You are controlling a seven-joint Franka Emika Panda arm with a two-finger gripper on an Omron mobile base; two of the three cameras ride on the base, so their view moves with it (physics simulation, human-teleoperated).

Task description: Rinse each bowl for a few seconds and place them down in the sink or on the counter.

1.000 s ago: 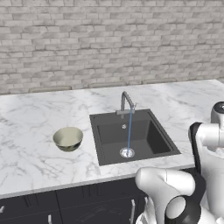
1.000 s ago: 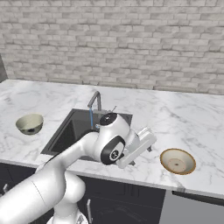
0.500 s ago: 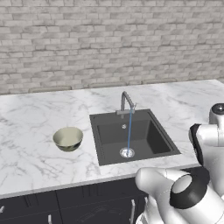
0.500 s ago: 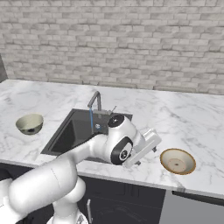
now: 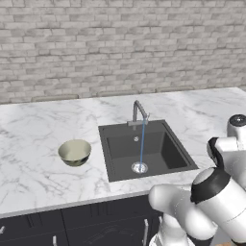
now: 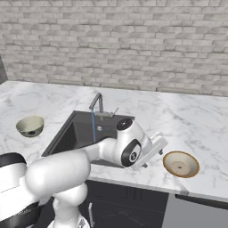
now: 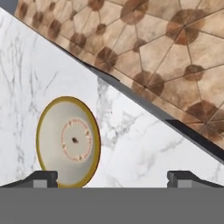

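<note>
Two bowls sit on the counter, one on each side of the single sink. The deeper greenish-cream bowl stands upright on the marble to the left of the basin, near its left rim but not touching it; the right base view shows the same bowl at the far left. The shallower tan bowl rests upright to the right of the sink, close to the near edge of the counter.

One faucet rises from the far rim of the basin, and a thin stream of water falls from its spout to the one round silver drain on the sink floor. The sink holds no bowl.

The gripper hangs just left of the tan bowl, over the counter's near edge, clear of the bowl. In the hand view its two dark fingertips stand far apart with nothing between them, and the tan bowl lies on the white marble ahead of the left tip; the counter ends at a dark edge with a patterned brown floor beyond
</note>
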